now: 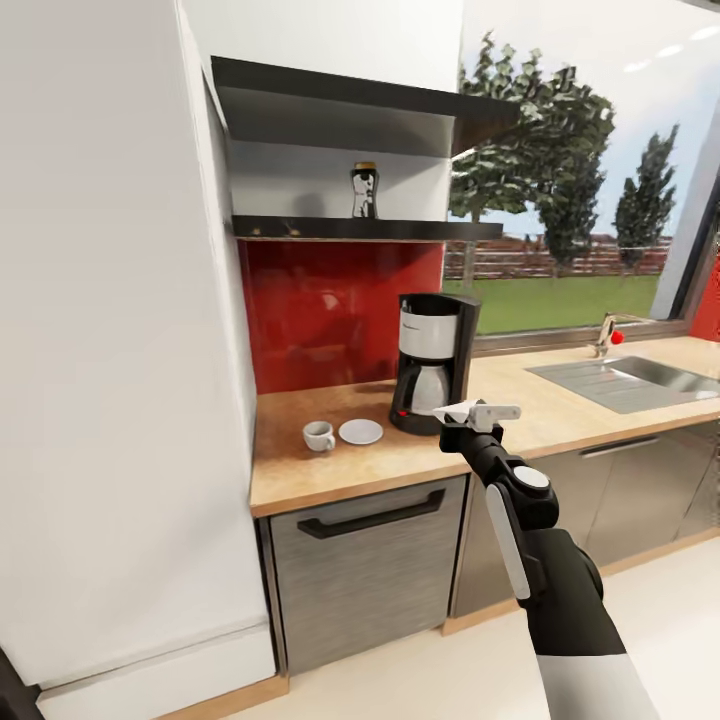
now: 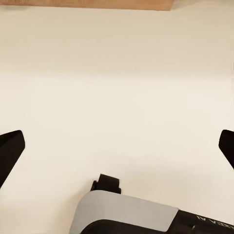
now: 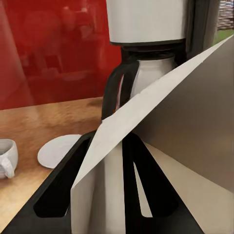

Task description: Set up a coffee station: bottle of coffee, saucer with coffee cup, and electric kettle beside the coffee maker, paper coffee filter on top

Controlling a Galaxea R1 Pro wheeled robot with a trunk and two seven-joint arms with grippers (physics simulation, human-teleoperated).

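Observation:
The black and silver coffee maker stands on the wooden countertop before the red backsplash. Just in front of it, my right gripper is shut on a white paper coffee filter, held below the machine's top. In the right wrist view the folded filter sits between the black fingers, with the coffee maker close behind. A white coffee cup and a saucer lie side by side left of the machine. The bottle of coffee stands on the dark shelf. My left gripper hangs open over the floor.
A tall white cabinet rises at the counter's left end. A steel sink with a faucet lies to the right under the window. A steel drawer front with a black handle sits below the counter.

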